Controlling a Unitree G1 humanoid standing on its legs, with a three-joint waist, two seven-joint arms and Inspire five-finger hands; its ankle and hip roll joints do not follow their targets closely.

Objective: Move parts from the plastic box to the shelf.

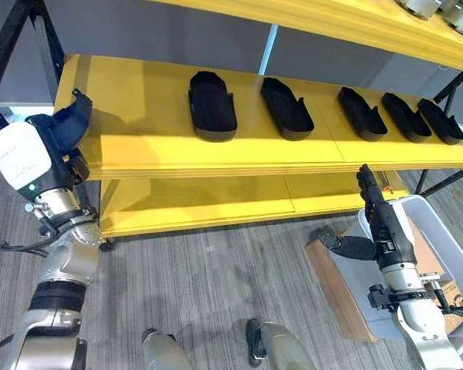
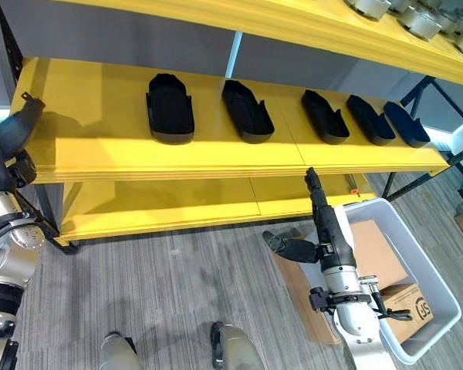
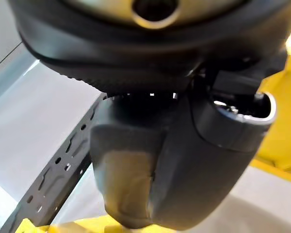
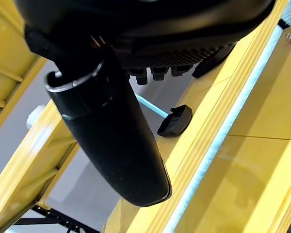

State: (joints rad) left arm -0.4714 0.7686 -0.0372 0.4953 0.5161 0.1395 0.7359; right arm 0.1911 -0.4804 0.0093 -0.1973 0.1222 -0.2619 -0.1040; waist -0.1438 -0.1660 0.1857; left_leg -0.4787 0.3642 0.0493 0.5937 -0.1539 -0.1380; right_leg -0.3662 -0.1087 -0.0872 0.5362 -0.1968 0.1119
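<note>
Right hand (image 2: 330, 231) points level in front of the shelf's front edge, fingers straight and thumb stuck out to the side, holding nothing. It hangs just above the far left corner of the plastic box (image 2: 440, 297), which sits on the floor below the shelf's right end; I judge it is free to reach down for another part. A cardboard carton (image 2: 405, 302) lies in the box; I cannot make out any black part in there.

Left hand (image 1: 62, 131) is raised at the left end of the yellow shelf (image 1: 139, 131), and a black part (image 1: 76, 112) juts up from it toward the shelf's left edge. The left wrist view shows the part's dark rounded body close against the hand, so the hand seems closed on it, though the fingers themselves are hard to see.

Five black parts already lie in a row along the middle board, the leftmost (image 1: 211, 105) nearest the free space at the left end, where the held one would likely go.
</note>
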